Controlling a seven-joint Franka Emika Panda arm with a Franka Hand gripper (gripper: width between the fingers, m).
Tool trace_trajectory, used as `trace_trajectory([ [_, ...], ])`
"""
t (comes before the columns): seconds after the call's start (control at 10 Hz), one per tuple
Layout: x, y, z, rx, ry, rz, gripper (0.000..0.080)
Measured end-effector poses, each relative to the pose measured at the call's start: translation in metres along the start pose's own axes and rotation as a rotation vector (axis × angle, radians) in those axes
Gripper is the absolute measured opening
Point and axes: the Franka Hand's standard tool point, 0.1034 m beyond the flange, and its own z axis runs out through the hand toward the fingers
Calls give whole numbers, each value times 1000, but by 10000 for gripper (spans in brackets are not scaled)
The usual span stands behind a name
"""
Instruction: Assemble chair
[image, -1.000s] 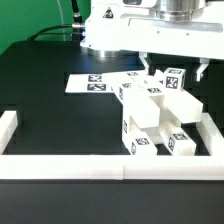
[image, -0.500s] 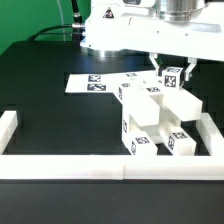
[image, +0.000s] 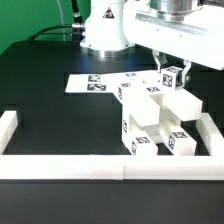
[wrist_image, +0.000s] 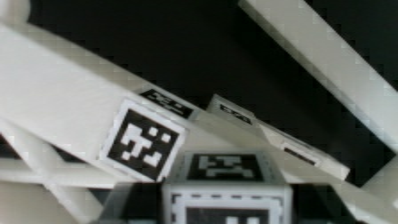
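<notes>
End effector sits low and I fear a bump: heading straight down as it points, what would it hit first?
Probably the tagged top block of the chair, right at the end effector; depth is unclear.

The chair (image: 155, 118) is sitting partly built as a tight cluster of white blocky pieces on the exterior view's right, its slabs and bars stacking stepwise and pressing against one another. The topmost block (image: 173, 77) is standing at the back of the cluster, showing a black-and-white square tag toward the camera. The lower bar ends (image: 140, 148) are pointing forward, each carrying tags on its top and left side, and another tag is showing on the upper slab (image: 127, 92) toward the exterior view's left. In the wrist view the chair's white faces are filling the picture at close range, slanting, with several tags showing, the lowest one blurred and cut off.
</notes>
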Motion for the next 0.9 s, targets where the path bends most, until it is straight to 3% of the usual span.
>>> trace_trajectory([
  [0.9,-5,-3,1,6,-13,556,287],
])
